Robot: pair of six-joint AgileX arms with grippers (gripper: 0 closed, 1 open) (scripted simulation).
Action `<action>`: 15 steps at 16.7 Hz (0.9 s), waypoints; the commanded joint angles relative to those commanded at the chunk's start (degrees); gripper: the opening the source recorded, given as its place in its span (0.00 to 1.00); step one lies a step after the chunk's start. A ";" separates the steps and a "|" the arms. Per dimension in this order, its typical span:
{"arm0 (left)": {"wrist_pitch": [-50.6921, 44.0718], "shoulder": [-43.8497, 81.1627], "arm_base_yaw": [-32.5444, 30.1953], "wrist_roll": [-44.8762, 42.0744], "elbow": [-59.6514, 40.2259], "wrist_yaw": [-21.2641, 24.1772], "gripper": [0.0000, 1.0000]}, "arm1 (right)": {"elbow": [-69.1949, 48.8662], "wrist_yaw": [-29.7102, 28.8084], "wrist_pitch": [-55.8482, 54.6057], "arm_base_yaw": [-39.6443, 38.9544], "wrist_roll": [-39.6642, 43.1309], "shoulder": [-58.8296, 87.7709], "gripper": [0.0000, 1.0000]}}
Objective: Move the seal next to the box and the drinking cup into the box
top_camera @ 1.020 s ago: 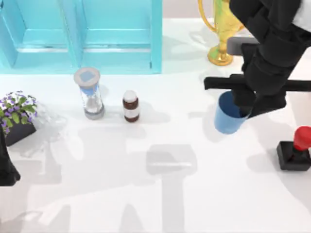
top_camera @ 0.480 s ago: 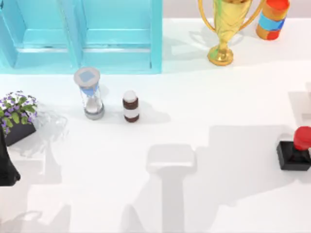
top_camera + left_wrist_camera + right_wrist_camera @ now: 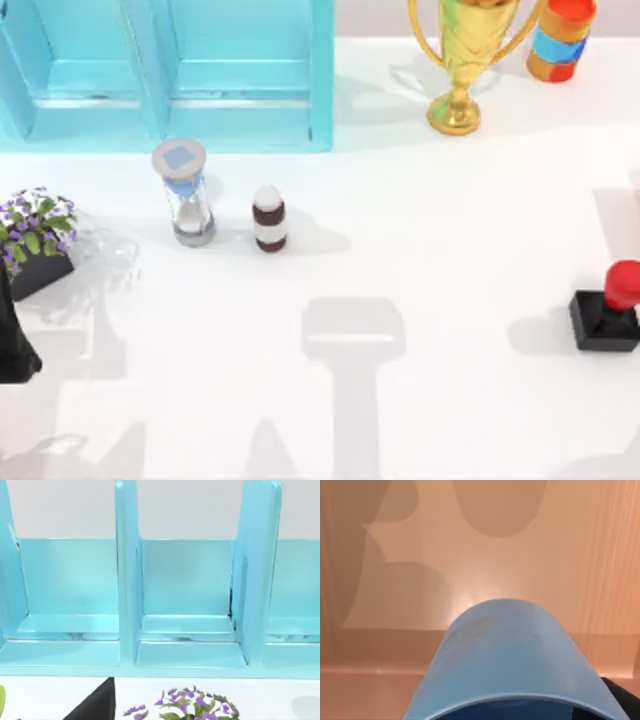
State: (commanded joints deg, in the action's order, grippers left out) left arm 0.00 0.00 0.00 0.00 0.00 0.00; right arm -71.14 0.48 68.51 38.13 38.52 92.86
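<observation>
At the table's far left edge a dark part of the left arm sits parked beside a potted plant with purple flowers; whether its fingers are open or shut I cannot tell. Behind them, along the back, stands a turquoise rack with upright dividers — the left wrist view looks straight into its compartments, with the plant's flowers just below. In front of the rack stand an hourglass and, just beside it to the right, a brown-and-white bottle, both upright. Further right at the back is a gold trophy, then an orange-and-blue striped cylinder near the corner. The seal — red knob on a black block — stands upright at the table's right edge, well apart from everything else. In the right wrist view the blue cup is close before the camera, over a smooth orange-tan surface with low walls, probably the inside of the box. The right gripper is closed on the cup, holding it.
</observation>
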 joint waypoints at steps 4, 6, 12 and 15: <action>0.00 0.00 0.00 0.00 0.00 0.00 1.00 | 1.03 -0.11 0.17 2.13 1.22 -0.75 0.00; 0.00 0.00 0.00 0.00 0.00 0.00 1.00 | 1.03 -0.11 0.17 2.13 1.22 -0.75 0.00; 0.00 0.00 0.00 0.00 0.00 0.00 1.00 | 6.22 -0.14 -5.84 1.32 0.46 0.51 0.00; 0.00 0.00 0.00 0.00 0.00 0.00 1.00 | 11.26 -0.11 -12.85 0.90 -0.01 0.98 0.00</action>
State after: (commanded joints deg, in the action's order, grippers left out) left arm 0.00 0.00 0.00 0.00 0.00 0.00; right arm -59.88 0.36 55.67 39.03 38.51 93.85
